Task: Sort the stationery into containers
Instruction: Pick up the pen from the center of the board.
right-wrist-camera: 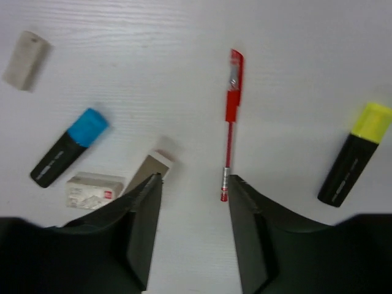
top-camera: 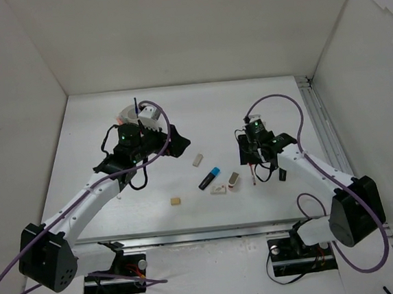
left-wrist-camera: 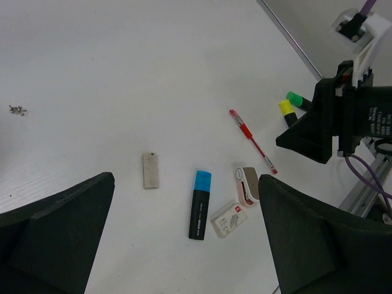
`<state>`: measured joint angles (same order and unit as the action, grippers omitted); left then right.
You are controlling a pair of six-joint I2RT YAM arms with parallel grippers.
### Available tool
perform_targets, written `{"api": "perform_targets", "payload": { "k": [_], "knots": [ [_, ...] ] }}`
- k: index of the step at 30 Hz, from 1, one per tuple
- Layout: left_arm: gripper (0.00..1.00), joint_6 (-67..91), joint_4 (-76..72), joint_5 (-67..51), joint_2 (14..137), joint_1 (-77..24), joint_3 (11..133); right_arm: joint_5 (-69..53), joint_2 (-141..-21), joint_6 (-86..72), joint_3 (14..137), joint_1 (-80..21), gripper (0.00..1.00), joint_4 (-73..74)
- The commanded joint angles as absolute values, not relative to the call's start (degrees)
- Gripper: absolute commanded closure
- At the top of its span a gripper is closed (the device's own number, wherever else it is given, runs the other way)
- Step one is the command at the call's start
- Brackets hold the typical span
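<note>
- The white pot [top-camera: 147,114] sat toward the far left of the worktop [top-camera: 248,108], partly hidden by the left arm. A thin blue pen [top-camera: 135,104] stood upright out of it.
- The rest of the stationery lay loose in the middle of the worktop, outside the pot.
- A red pen [right-wrist-camera: 231,116] lay flat, with its tip just beside the inner edge of one of the right fingers [right-wrist-camera: 248,233].
- The right fingers were spread and low over the worktop, and nothing was pinched between them.
- A yellow-capped marker [right-wrist-camera: 354,154] lay to the pen's other side. In the left wrist view, a green-capped marker [left-wrist-camera: 296,98] showed next to it, partly behind the right arm.
- A blue-capped marker [left-wrist-camera: 199,205] lay just beside a white eraser [left-wrist-camera: 228,218], and a pink-and-white piece [left-wrist-camera: 247,184] lay close to that eraser.
- A beige eraser [left-wrist-camera: 150,169] lay apart from that cluster, on the pot's side. A smaller beige eraser [top-camera: 176,201] lay nearer the arm bases.
- The left fingers [left-wrist-camera: 67,233] were spread wide above the cluster, gripping nothing.
</note>
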<state>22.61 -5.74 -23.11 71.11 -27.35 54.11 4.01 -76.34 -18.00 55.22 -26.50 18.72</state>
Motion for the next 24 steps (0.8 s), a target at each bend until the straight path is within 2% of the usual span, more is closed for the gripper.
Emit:
{"api": "perform_targets", "payload": {
  "k": [1,2,5,9,12,13,15,16,18,19,24],
  "knots": [
    [0.0,23.6,-7.9,-20.7,70.0,-27.8,57.7,9.2,-78.9,-25.3,52.9,-23.6,0.53,21.2],
    [0.0,23.3,-7.9,-20.7,70.0,-27.8,57.7,7.7,-81.1,-25.2,52.7,-22.9,0.49,21.4],
    [0.0,22.7,-6.6,-19.8,70.0,-27.8,58.2,5.9,-85.8,-25.1,52.6,-22.4,0.45,21.4],
    [0.0,21.8,-6.1,-17.9,69.5,-28.3,58.0,4.6,-92.5,-23.7,55.0,-21.1,0.46,21.4],
    [0.0,21.2,-5.2,-17.3,69.5,-28.3,58.6,2.2,-95.4,-23.0,56.7,-20.2,0.5,22.1],
    [0.0,21.0,-4.9,-16.6,69.4,-28.3,58.8,2.0,-95.5,-22.8,56.8,-19.7,0.59,22.1],
    [0.0,20.9,-4.3,-16.1,69.5,-28.3,59.1,0.4,-96.1,-22.7,57.1,-18.9,0.66,22.2],
    [0.0,20.7,-4.1,-15.5,69.7,-28.3,59.1,-1.6,-96.3,-22.3,57.2,-17.9,0.76,22.8],
    [0.0,20.3,-4.0,-15.1,70.0,-28.3,59.5,-3.0,-96.8,-21.0,57.8,-17.1,0.85,23.4],
    [0.0,20.1,-4.1,-14.8,70.0,-28.3,59.6,-3.9,-96.9,-20.7,57.9,-16.6,1.0,23.6],
    [0.0,19.6,-2.8,-13.1,70.2,-28.3,61.0,-7.4,-96.9,-17.8,57.7,-14.9,1.0,24.1]
  ]
}}
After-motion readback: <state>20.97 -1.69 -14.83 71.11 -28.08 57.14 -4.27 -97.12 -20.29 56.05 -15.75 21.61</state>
